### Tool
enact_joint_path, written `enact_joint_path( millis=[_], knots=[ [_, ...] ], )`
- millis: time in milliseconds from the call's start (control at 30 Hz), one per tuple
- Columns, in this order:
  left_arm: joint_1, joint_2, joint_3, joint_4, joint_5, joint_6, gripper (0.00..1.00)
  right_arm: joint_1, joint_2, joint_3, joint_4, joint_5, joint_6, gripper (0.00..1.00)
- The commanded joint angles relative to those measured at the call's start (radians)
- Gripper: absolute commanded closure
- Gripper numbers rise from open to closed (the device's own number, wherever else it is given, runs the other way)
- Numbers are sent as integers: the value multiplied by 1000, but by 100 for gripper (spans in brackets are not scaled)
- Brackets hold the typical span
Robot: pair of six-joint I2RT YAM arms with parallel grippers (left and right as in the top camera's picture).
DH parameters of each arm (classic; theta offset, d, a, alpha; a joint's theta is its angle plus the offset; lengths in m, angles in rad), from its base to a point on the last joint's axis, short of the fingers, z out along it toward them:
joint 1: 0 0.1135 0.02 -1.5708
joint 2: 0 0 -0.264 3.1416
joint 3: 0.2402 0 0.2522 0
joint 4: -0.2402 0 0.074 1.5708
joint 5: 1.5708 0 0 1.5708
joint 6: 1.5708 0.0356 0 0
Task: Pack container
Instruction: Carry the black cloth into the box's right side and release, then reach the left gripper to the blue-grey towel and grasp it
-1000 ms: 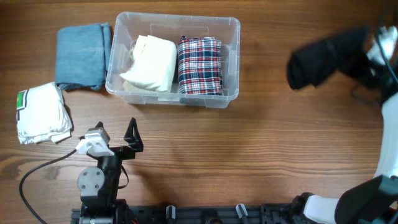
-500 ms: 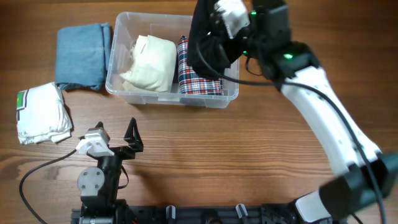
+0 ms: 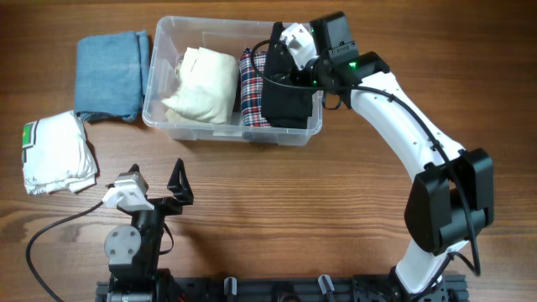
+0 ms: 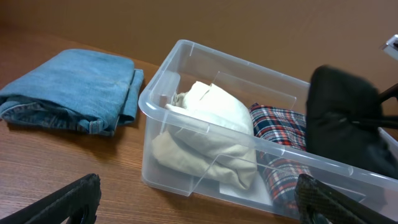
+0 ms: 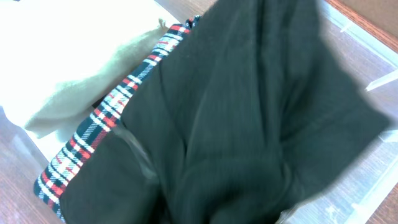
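The container is a clear plastic bin at the back of the table, also in the left wrist view and the right wrist view. In it lie a cream folded cloth on the left and a red plaid cloth in the middle. My right gripper is over the bin's right end, opening to release a black cloth that hangs down over the plaid cloth and the right wall. The black cloth hides the fingers in the right wrist view. My left gripper is open and empty near the front edge.
Folded blue jeans lie just left of the bin, also in the left wrist view. A white folded cloth with a green mark lies at the far left. A black cable curves at the front left.
My right arm swung from the far right to the bin with the black cloth and has lowered it into the bin's right end. The left arm has not moved.
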Motion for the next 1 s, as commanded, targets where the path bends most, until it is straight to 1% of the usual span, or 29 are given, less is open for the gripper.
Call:
enact_joint_path(
  millis=[0, 100, 167, 333, 367, 400, 500, 600, 633, 667, 700, 733, 767, 867, 967],
  knots=[
    [-6, -8, -5, -1, -6, 6, 0, 0, 10, 25, 19, 5, 5, 19],
    [-6, -8, -5, -1, -6, 6, 0, 0, 10, 26, 35, 5, 15, 7],
    [-6, -8, -5, -1, -6, 6, 0, 0, 8, 51, 31, 5, 51, 1],
    [-6, -8, -5, -1, -6, 6, 0, -5, -86, 202, -35, 15, 152, 0],
    [-6, -8, -5, -1, -6, 6, 0, -27, -145, 258, -64, 60, 222, 0],
    [-6, -8, -5, -1, -6, 6, 0, -41, -172, 269, -70, 80, 247, 0],
    [-6, -8, -5, -1, -6, 6, 0, -141, -285, 270, -114, 157, 323, 0],
    [-6, -8, -5, -1, -6, 6, 0, -274, -327, 270, -206, 202, 391, 0],
    [-6, -8, -5, -1, -6, 6, 0, -319, -327, 270, -233, 214, 438, 0],
    [-6, -8, -5, -1, -6, 6, 0, -377, -325, 269, -263, 219, 513, 0],
    [-6, -8, -5, -1, -6, 6, 0, -440, -316, 264, -287, 218, 591, 0],
    [-6, -8, -5, -1, -6, 6, 0, -536, -302, 246, -319, 217, 701, 0],
    [-6, -8, -5, -1, -6, 6, 0, -598, -290, 226, -334, 211, 740, 0],
    [-6, -8, -5, -1, -6, 6, 0, -698, -262, 175, -350, 211, 773, 0],
    [-6, -8, -5, -2, -3, 4, 0, -731, -246, 139, -385, 192, 866, 0]
  ],
)
